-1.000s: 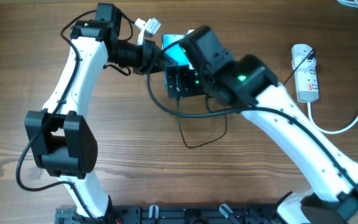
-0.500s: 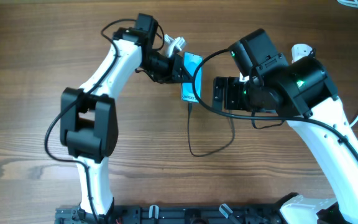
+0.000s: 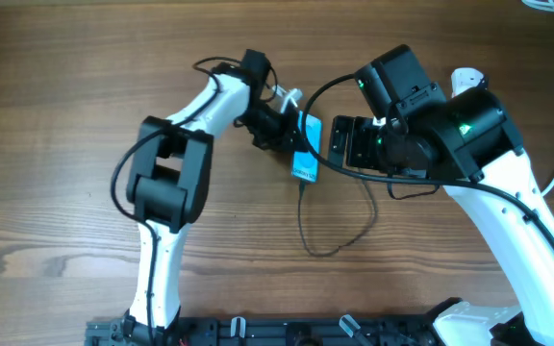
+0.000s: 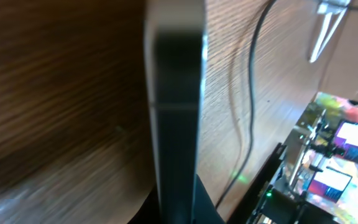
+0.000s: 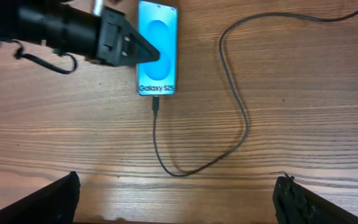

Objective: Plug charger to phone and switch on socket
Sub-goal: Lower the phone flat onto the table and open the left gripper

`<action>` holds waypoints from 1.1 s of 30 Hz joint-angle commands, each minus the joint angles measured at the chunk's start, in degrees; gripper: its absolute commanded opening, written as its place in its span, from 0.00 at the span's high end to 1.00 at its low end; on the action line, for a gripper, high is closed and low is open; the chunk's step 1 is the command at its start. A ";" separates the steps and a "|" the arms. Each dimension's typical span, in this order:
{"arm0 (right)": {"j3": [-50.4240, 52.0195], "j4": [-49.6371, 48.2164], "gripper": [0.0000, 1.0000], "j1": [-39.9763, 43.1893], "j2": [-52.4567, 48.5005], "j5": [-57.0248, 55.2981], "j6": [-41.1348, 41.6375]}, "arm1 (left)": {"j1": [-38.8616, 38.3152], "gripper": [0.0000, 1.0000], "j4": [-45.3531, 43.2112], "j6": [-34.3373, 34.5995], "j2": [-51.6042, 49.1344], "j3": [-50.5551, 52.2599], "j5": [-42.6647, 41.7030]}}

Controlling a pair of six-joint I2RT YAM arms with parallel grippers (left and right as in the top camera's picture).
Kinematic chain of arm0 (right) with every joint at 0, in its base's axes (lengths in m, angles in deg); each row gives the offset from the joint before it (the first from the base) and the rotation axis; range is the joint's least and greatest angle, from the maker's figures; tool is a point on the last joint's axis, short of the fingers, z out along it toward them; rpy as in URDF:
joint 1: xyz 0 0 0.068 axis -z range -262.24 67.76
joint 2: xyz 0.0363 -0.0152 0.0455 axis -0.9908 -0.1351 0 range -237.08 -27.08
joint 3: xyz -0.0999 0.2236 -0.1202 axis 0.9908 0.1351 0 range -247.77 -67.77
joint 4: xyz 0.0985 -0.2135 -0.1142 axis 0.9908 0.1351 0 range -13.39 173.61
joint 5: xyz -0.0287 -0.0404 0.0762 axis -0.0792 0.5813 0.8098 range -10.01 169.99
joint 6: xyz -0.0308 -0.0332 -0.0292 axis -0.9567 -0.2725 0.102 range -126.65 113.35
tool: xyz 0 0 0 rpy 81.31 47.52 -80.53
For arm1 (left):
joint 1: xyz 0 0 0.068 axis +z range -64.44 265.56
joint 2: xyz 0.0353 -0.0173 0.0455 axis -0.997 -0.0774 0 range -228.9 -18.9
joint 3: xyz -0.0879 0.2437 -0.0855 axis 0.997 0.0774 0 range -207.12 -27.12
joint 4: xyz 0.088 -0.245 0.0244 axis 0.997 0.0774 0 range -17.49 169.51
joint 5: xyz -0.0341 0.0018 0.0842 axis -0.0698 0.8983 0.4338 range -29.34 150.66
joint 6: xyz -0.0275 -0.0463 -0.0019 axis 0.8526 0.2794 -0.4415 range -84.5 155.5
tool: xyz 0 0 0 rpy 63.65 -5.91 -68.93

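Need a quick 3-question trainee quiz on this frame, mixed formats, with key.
1. True or false: the charger has its connector at the bottom edge of the phone.
2. Which arm's gripper is clamped on the phone? A) left B) right C) neither
3. Fill in: the right gripper has its jaws ____, with nothing between them.
Key: 1 true; 2 A, the left gripper; 3 open.

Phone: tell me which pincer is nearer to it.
Left. The left pincer reaches onto the phone from its side edge; the right pincer hangs open, clear of it.
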 commanded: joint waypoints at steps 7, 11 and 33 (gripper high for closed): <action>-0.42 0.26 0.00 -0.02 0.13 -0.81 0.70 | -1.16 0.87 -1.97 3.13 -0.92 0.02 8.79; -0.42 0.00 0.00 -0.02 0.13 -1.05 0.68 | -1.16 0.79 -1.64 3.15 -0.92 0.04 9.20; -0.09 -2.01 0.00 18.21 -1.81 -14.47 -2.78 | 8.17 0.00 6.54 3.50 14.12 0.02 27.69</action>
